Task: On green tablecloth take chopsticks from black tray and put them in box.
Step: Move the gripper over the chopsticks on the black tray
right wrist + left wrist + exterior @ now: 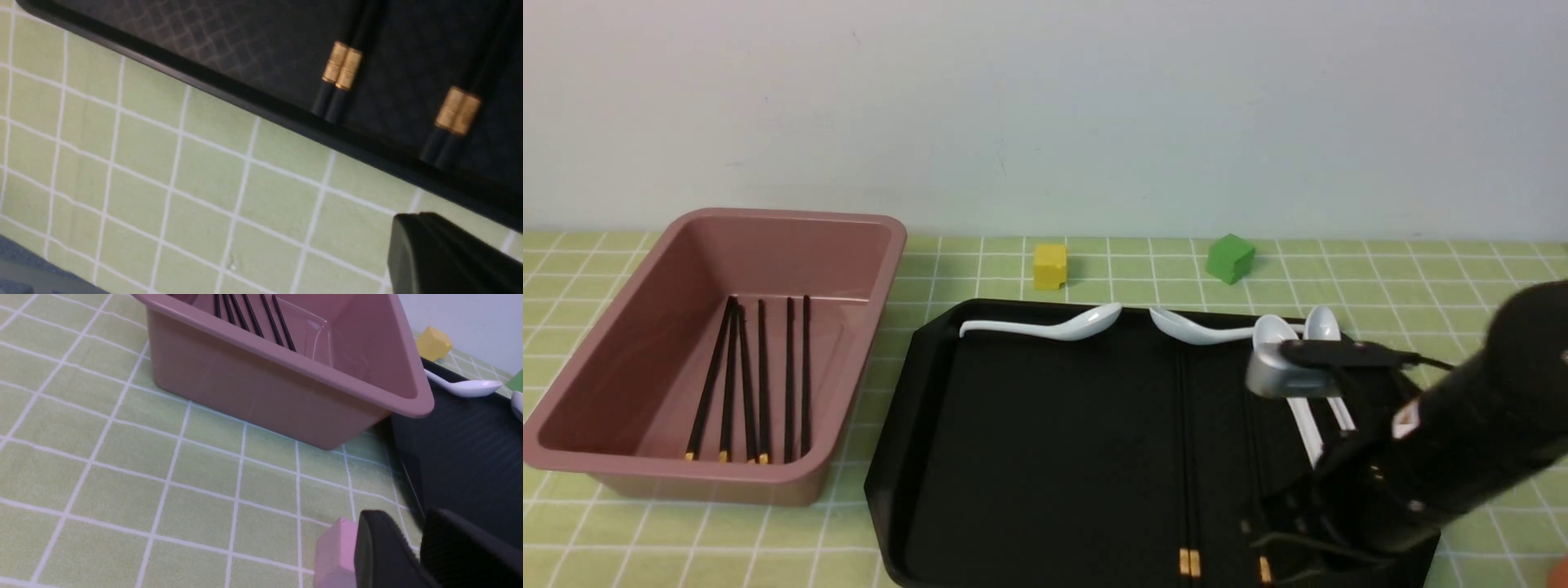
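Observation:
The black tray (1054, 441) lies on the green tablecloth (980, 269), right of the pink-brown box (792, 216). Two pairs of black chopsticks with gold bands lie in the tray's right half, one pair (1188, 457) left of the other (1264, 569). Both pairs show in the right wrist view (342, 67) (457, 110). Several chopsticks (760, 384) lie in the box. My right gripper (1290, 539) is low over the tray's near right corner, and looks shut and empty (416, 214). My left gripper (412, 522) is open and empty beside the tray's left edge (470, 457), in front of the box (286, 379).
White spoons (1054, 325) (1201, 328) (1290, 384) lie along the tray's far edge and right side. A yellow cube (1049, 266) and a green cube (1230, 258) stand behind the tray. A pink cube (335, 555) sits on the table, below and beyond my left gripper's fingers.

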`<action>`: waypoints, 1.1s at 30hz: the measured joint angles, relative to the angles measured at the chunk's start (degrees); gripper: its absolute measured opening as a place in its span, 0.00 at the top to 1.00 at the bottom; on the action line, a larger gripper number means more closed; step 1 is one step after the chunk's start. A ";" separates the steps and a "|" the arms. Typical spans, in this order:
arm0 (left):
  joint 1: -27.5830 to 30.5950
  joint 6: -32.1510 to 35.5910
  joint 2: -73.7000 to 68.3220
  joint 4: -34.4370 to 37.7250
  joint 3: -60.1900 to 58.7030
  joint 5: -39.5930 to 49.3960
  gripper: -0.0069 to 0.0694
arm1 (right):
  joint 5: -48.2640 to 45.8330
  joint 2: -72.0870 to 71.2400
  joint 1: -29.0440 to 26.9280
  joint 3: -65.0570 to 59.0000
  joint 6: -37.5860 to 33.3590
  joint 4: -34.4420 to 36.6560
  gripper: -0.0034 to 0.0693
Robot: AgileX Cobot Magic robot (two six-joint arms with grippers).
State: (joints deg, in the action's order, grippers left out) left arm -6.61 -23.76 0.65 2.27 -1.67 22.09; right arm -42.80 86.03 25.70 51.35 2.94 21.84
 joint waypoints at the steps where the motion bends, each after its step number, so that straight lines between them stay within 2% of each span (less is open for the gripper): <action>1: 0.00 0.00 0.00 0.00 0.00 0.00 0.68 | 0.17 0.84 0.97 1.34 2.80 -1.87 0.95; 6: 0.00 0.00 0.00 0.00 0.00 0.00 0.68 | 0.73 6.56 5.10 9.30 20.09 -14.64 0.95; 10: 0.00 0.00 0.00 0.00 0.00 0.00 0.68 | -0.43 11.81 7.53 15.06 29.50 -21.34 0.90; 16: 0.00 0.00 0.00 0.00 0.00 0.00 0.68 | -0.57 17.67 8.07 19.47 31.55 -22.59 0.73; 17: 0.00 0.00 0.00 0.00 0.00 0.00 0.68 | -0.57 18.77 8.07 19.95 31.68 -22.68 0.67; 22: 0.00 0.00 0.00 0.00 0.00 0.00 0.68 | -0.58 21.54 8.07 20.01 32.88 -22.80 0.50; 28: 0.00 0.00 0.00 0.00 0.00 0.00 0.68 | -0.84 24.69 8.07 20.13 33.72 -22.80 0.46; 30: 0.00 0.00 0.00 0.00 0.00 0.00 0.68 | -0.84 25.75 8.07 20.13 33.77 -22.87 0.47; 33: 0.00 0.00 0.00 0.00 0.00 0.00 0.68 | -1.69 26.79 8.07 20.67 34.01 -23.17 0.53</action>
State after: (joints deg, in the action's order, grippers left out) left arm -6.61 -23.76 0.65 2.27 -1.67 22.09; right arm -44.49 112.82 33.77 72.02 36.95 -1.32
